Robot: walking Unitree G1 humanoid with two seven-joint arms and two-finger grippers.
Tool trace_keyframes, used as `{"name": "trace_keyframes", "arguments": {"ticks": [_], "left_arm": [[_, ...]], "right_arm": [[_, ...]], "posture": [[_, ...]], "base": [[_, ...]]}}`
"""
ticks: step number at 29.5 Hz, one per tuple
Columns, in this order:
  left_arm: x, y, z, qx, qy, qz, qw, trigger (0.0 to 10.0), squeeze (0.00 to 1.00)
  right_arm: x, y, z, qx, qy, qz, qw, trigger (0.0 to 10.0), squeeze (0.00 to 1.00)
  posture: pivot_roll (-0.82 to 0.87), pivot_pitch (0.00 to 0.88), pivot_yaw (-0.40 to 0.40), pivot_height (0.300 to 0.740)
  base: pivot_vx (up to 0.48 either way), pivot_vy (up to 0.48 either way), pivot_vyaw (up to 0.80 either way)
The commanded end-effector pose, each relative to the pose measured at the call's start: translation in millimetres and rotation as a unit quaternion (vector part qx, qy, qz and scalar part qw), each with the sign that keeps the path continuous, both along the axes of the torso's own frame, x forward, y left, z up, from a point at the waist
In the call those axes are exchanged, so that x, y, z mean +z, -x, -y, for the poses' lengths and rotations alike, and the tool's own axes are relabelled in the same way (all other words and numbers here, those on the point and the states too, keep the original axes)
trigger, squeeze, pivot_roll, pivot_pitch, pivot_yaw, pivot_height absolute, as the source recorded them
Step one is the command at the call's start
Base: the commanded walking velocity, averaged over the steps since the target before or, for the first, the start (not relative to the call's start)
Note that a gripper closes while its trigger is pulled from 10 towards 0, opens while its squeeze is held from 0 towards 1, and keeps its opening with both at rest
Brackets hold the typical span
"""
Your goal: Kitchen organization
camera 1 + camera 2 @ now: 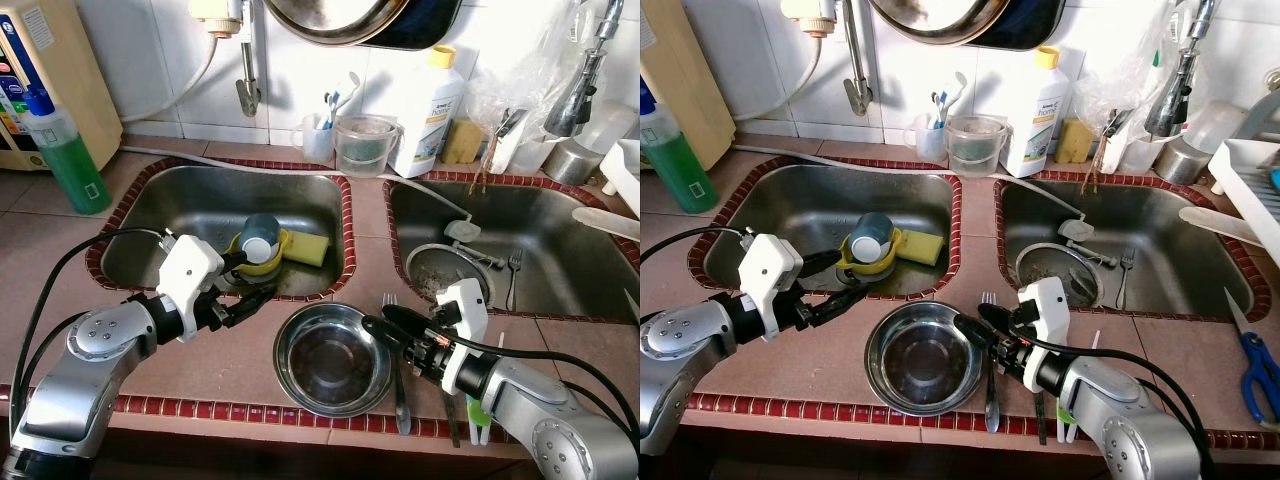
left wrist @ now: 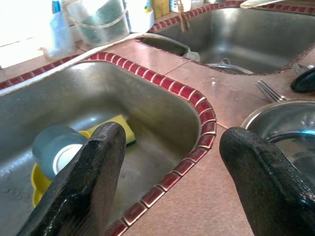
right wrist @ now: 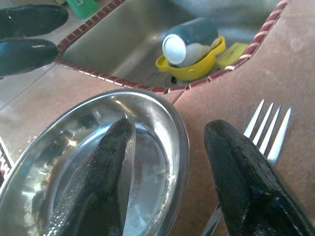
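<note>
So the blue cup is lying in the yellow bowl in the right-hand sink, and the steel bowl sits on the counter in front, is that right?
Not quite. The blue cup lies in the yellow bowl in the left-hand sink, not the right-hand one, as the left eye view shows. The rest holds: the steel bowl sits on the counter in front.

Both my arms are bent in front of me with elbows out and forearms angling inward. My left gripper (image 1: 243,303) has its black fingers (image 2: 83,187) spread wide, pointing right. My right gripper (image 1: 392,327) points left toward it, with its fingers (image 3: 243,179) parted too.
</note>
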State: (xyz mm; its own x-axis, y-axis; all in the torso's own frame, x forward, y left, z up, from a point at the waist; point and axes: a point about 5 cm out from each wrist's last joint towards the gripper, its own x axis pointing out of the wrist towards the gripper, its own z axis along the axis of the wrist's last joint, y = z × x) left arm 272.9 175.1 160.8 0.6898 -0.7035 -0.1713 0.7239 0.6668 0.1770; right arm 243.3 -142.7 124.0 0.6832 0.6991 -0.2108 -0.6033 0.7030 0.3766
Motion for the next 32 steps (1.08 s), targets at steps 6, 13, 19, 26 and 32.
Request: {"name": "trace_keyframes", "arguments": {"ticks": [6, 13, 19, 26, 32], "left_arm": [[2.7, 8.9, 3.8, -0.027, -0.002, -0.003, 1.0, 10.0, 0.0], [7.0, 7.2, 6.0, -0.025, 0.003, 0.003, 1.0, 10.0, 0.0], [8.2, 7.3, 6.4, -0.023, 0.006, 0.005, 1.0, 10.0, 0.0], [8.9, 7.9, 7.7, -0.023, 0.01, 0.005, 1.0, 10.0, 0.0], [9.3, 7.5, 7.8, -0.022, 0.011, 0.006, 1.0, 10.0, 0.0]], "right_arm": [[-3.3, 0.5, 6.3, -0.02, -0.012, -0.025, 0.999, 10.0, 0.0], [-8.1, 3.3, 5.9, -0.013, -0.028, -0.054, 0.998, 2.5, 0.0], [-8.9, 4.7, 6.1, -0.01, -0.042, -0.064, 0.997, 0.0, 0.0], [-6.6, 4.3, 8.0, -0.008, -0.056, -0.073, 0.996, 0.0, 0.0], [-7.1, 0.3, 13.7, -0.025, -0.058, -0.075, 0.995, 0.0, 0.0]], "posture": [[-0.04, 0.079, 0.005, 0.74], [-0.04, 0.085, 0.004, 0.74], [-0.04, 0.087, 0.004, 0.74], [-0.04, 0.093, 0.003, 0.74], [-0.04, 0.089, 0.002, 0.74]], "base": [[0.0, 0.0, 0.0], [0.0, 0.0, 0.0], [0.0, 0.0, 0.0], [0.0, 0.0, 0.0], [0.0, 0.0, 0.0]]}}
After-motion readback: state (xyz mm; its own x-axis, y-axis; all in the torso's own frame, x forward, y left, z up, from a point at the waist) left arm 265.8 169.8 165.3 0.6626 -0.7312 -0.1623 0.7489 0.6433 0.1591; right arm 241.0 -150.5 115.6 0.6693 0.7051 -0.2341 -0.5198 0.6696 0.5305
